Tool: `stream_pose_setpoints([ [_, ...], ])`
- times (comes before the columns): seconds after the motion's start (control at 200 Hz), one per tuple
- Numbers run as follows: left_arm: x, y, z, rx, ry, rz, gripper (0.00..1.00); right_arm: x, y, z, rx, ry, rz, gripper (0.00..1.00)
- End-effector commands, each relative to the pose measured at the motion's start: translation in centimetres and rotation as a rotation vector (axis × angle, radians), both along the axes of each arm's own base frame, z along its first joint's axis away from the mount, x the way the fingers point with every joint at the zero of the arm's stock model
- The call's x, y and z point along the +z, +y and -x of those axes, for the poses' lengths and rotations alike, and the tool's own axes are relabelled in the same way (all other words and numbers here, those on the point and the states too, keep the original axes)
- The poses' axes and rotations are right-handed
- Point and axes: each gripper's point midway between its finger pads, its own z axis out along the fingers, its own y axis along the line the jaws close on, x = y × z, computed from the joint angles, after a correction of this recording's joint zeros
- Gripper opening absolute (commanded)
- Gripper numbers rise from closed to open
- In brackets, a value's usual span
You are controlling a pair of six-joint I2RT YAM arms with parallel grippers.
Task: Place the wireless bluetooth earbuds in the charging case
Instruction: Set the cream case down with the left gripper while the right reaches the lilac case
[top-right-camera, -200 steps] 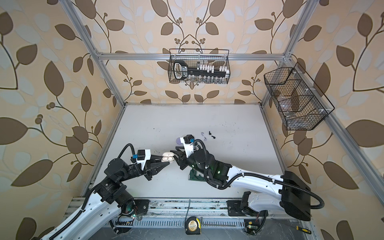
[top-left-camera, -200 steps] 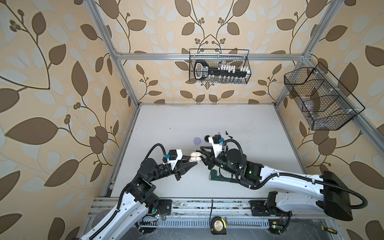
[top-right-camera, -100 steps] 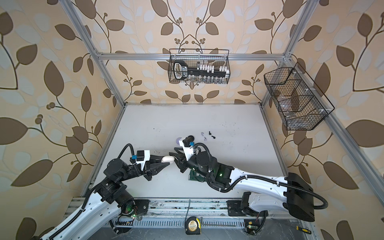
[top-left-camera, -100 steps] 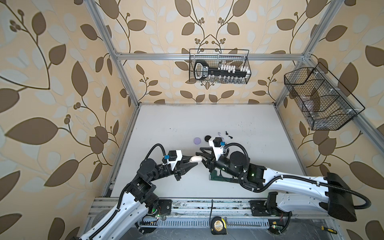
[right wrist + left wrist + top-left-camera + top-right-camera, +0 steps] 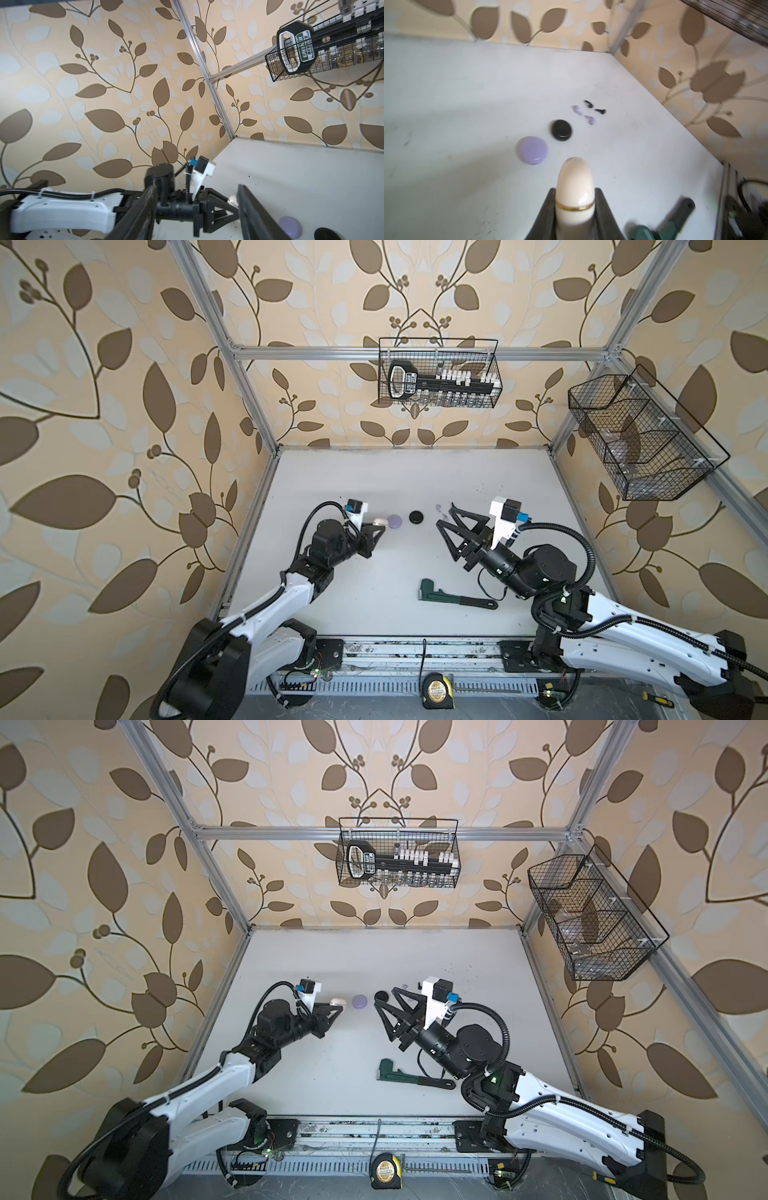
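Left hand (image 5: 380,530) clenched on cream case (image 5: 575,180), right hand (image 5: 444,514) released, open tabletop (image 5: 395,572) between them

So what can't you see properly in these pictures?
Inside the cream case: it is shut in the left claw in the left wrist view, so any earbuds inside are hidden.
Black earbuds: blurred in the left wrist view, too small to pick out in both top views.
Black case: cut off by the bottom edge in the right wrist view.
Green wrench: blurred and cut by the bottom edge in the left wrist view.
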Motion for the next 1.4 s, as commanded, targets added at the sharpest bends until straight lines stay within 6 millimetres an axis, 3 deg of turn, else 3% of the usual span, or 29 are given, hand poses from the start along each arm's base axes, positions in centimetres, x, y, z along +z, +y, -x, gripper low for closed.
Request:
stream_pose_setpoints([
  [0.0, 1.1, 1.8, -3.2, 0.077, 0.041, 0.140, 0.00, 1.6, -0.1, 0.3, 0.054, 0.013, -0.043, 0.64],
  [0.14, -1.4, 3.4, -4.3, 0.179, 0.102, 0.079, 0.00, 2.3, -0.5, -1.0, 0.050, 0.022, -0.069, 0.65],
  [0.31, -3.5, 5.5, -4.9, 0.314, 0.189, 0.024, 0.00, 0.8, -0.5, -4.7, 0.077, 0.103, -0.097, 0.64],
  [0.48, -5.2, 6.9, -5.6, 0.438, 0.293, 0.038, 0.00, -3.7, -0.5, -8.6, 0.073, 0.208, -0.076, 0.61],
  [0.695, -8.8, 5.2, -6.1, 0.375, 0.483, 0.126, 0.00, -10.5, -1.2, -12.4, -0.001, 0.180, 0.182, 0.60],
  [0.98, -12.0, 6.8, -5.4, 0.415, 0.585, 0.152, 0.00, -15.2, -0.6, -13.9, -0.010, 0.069, 0.479, 0.61],
  [1.16, -12.9, 6.5, -5.4, 0.391, 0.617, 0.203, 0.00, -17.8, 1.8, -13.2, 0.129, 0.024, 0.579, 0.66],
  [1.205, -12.8, 6.6, -5.5, 0.395, 0.618, 0.197, 0.11, -18.7, 2.4, -13.3, 0.141, 0.026, 0.621, 0.67],
  [1.295, -12.6, 6.7, -5.8, 0.399, 0.624, 0.180, 0.21, -20.1, 3.2, -14.1, 0.127, 0.050, 0.699, 0.66],
  [1.365, -12.6, 7.0, -5.7, 0.412, 0.628, 0.172, 0.42, -21.4, 3.9, -14.4, 0.152, 0.076, 0.729, 0.66],
  [1.395, -12.5, 7.1, -5.7, 0.418, 0.630, 0.169, 0.46, -22.1, 4.2, -14.4, 0.166, 0.091, 0.738, 0.66],
])
